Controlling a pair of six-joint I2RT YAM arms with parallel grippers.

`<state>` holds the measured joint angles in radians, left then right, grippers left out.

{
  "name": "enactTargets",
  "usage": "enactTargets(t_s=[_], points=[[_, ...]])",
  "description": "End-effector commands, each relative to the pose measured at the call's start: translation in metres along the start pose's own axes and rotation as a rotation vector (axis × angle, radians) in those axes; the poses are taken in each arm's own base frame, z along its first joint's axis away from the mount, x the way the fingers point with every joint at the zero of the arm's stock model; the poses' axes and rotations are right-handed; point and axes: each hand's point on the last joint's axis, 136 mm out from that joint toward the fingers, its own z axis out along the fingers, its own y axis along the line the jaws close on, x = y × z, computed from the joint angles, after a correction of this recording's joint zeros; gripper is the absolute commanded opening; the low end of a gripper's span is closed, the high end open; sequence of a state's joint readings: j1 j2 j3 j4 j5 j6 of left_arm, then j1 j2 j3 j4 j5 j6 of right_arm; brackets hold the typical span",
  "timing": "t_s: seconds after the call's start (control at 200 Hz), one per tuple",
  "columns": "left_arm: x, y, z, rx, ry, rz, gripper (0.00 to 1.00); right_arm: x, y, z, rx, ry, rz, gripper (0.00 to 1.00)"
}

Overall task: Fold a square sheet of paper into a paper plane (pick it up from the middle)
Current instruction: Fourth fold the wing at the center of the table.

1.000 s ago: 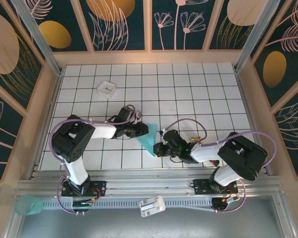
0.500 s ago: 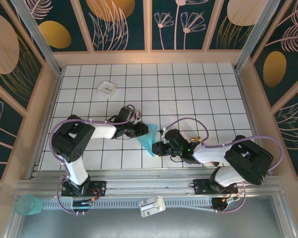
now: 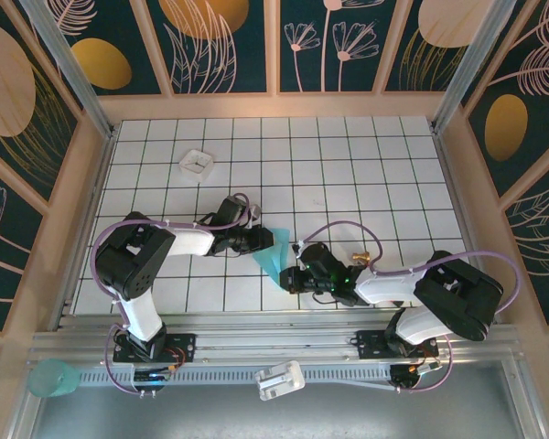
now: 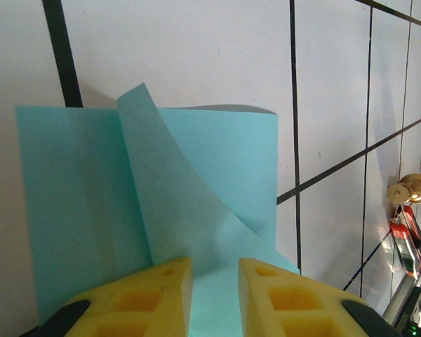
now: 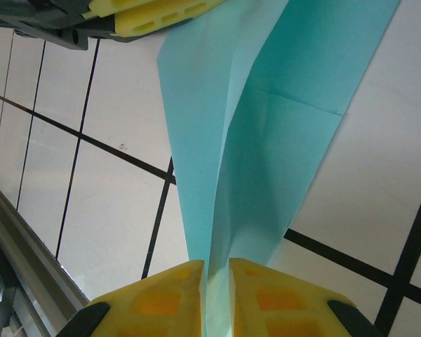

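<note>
left end effector (image 4: 215, 265) is part open over the far end of the half-folded turquoise-blue paper plane (image 3: 273, 259), right end effector (image 5: 217, 265) nipping its near pointed tip.

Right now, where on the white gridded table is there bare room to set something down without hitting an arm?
Bare: the far rows of the white gridded table, from the small white square tray across to the right wall. Crowded: the near middle, where the left gripper and right gripper meet at the folded turquoise-blue paper.
</note>
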<state>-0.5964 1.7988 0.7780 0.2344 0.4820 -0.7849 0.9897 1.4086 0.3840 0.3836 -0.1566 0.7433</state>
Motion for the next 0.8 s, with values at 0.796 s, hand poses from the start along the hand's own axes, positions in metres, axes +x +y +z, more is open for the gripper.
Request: enactTargets(t_s=[0.796], points=[[0.014,0.037,0.008,-0.124,0.035,-0.02,0.26,0.008,-0.005,0.01,0.082,0.049,0.068,0.09]])
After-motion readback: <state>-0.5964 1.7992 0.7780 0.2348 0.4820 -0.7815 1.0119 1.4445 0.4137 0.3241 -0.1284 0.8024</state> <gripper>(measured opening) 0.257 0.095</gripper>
